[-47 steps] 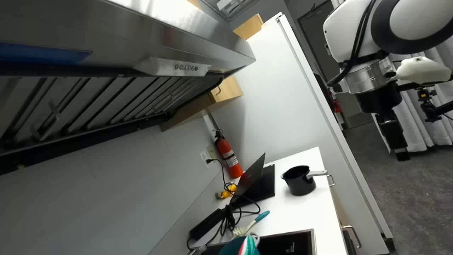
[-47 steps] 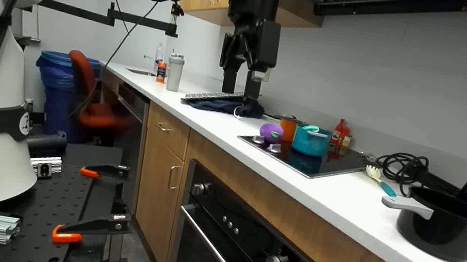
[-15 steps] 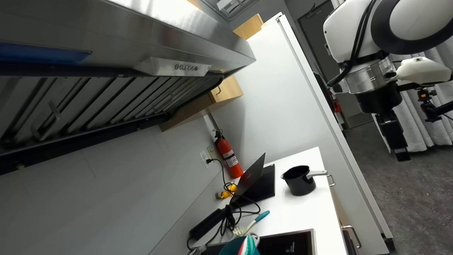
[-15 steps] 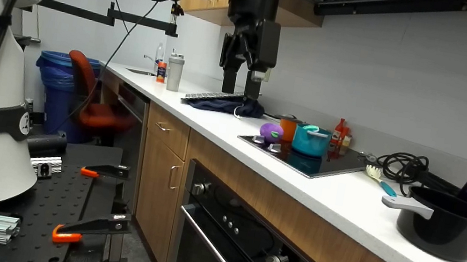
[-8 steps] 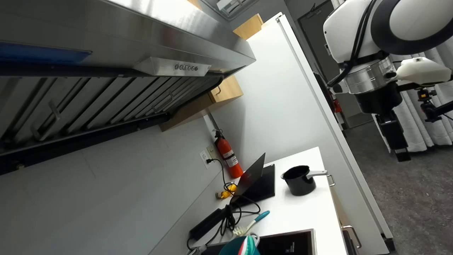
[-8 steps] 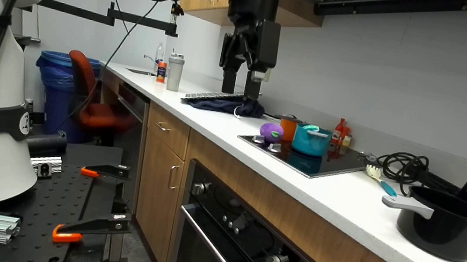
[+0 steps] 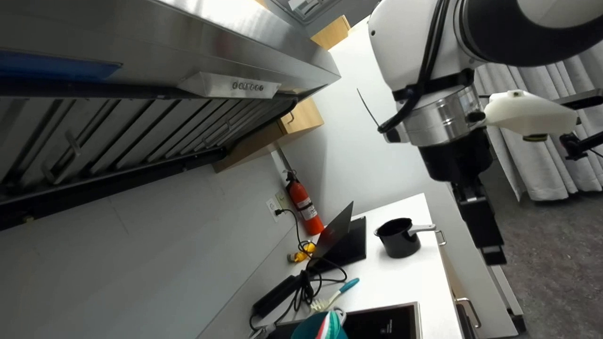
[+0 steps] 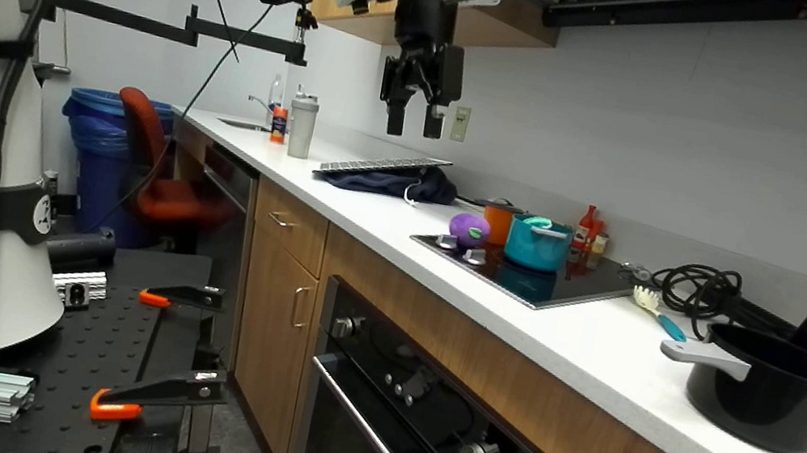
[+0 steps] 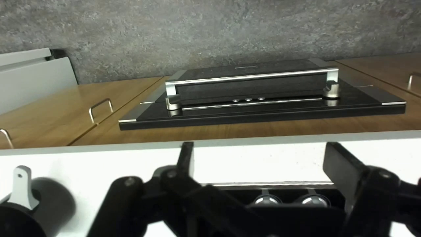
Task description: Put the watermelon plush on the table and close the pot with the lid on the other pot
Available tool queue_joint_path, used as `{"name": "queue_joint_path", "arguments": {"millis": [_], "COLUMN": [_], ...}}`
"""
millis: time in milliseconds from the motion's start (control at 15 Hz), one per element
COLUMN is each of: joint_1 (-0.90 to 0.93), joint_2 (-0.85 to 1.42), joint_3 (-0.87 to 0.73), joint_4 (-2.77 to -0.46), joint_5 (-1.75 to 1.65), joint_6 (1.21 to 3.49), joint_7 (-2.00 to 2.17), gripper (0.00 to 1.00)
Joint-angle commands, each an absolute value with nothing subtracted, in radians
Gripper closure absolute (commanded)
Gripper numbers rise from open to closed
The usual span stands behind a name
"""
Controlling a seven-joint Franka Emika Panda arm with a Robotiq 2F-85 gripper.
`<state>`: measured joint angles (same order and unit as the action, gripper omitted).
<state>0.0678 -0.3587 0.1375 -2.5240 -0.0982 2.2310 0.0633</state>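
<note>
Hanging spread, jaws clear the table edge [image 8: 591,379].

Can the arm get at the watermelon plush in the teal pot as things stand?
Probably yes, from above: the gripper is open, the teal pot is uncovered, and the watermelon plush shows at its mouth. The pot's wall might limit the grip, though.

Between cooktop [image 8: 573,288] and navy cloth [image 8: 433,186], we find the table [image 8: 382,215] free in front; the orange pot [image 8: 497,226] (adjacent) crowds the teal pot [image 8: 535,249].
</note>
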Motion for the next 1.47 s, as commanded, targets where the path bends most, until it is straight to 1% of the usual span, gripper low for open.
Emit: {"name": "queue_joint_path", "arguments": {"millis": [0, 200, 800, 1133, 1400], "joint_1": [0.077, 0.066, 0.061, 0.064, 0.061], "joint_2": [-0.353, -0.359, -0.354, -0.27, -0.179], "joint_3": [0.133, 0.108, 0.108, 0.108, 0.115], "joint_4": [-2.522, -2.533, -2.534, -2.491, -2.424], "joint_5": [-0.101, -0.102, -0.11, -0.116, -0.127], "joint_6": [2.229, 2.229, 2.231, 2.28, 2.385], "joint_7": [0.066, 0.052, 0.053, 0.044, 0.064], "gripper": [0.0, 0.0, 0.0, 0.0, 0.0]}}
